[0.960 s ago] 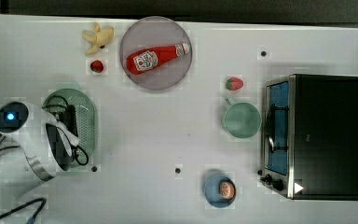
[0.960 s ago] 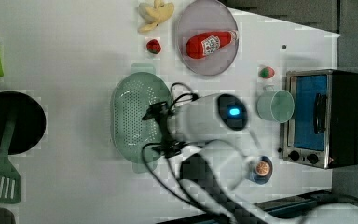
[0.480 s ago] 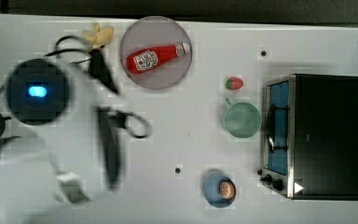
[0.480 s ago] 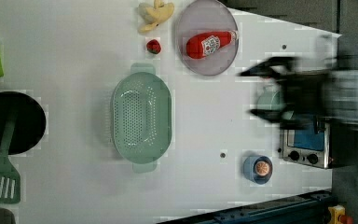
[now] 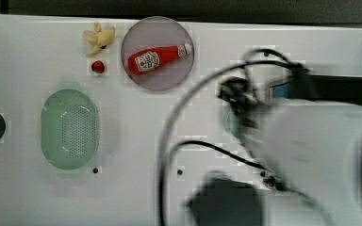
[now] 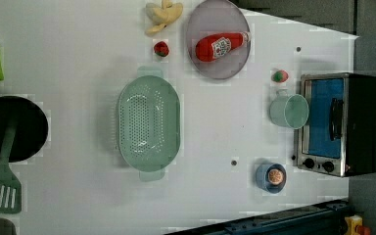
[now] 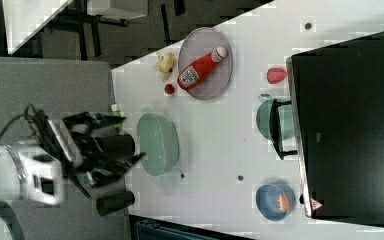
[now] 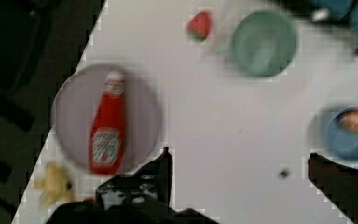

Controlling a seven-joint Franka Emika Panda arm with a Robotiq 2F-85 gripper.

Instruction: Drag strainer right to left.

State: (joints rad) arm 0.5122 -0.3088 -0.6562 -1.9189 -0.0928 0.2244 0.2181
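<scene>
1. In the top view we find the strainer point(image 5: 69, 129) lying alone on the white table point(image 5: 23, 70), toward the top view's left, with nothing touching it. The arm point(image 5: 311, 155) is a large blur over the top view's right, with black cables point(image 5: 188, 141) looping from it; it hides most of the toaster oven point(image 5: 320, 87) and the mug. We cannot make out the fingers here.

2. In the left view the strainer point(image 6: 148, 122) sits near the middle of the table point(image 6: 78, 49), well apart from the mint mug point(image 6: 289, 110) and the plate point(image 6: 218, 39) carrying the ketchup bottle point(image 6: 220, 45). A black pan point(image 6: 11, 128) and a green spatula point(image 6: 1, 188) are cut off at the left view's left edge.

3. In the right view the gripper point(image 7: 125, 160) hangs high above the table, on the right view's left. We see nothing in it, though blur keeps us from judging its spread here.

4. In the wrist view the gripper point(image 8: 237, 168) stands spread wide and empty, its two dark fingers point(image 8: 161, 170) far apart over bare table. Beyond them we see the ketchup bottle point(image 8: 107, 135) on its plate, the mug point(image 8: 263, 43), a strawberry point(image 8: 199, 25) and a blue bowl point(image 8: 349, 133), all softened by motion blur.
</scene>
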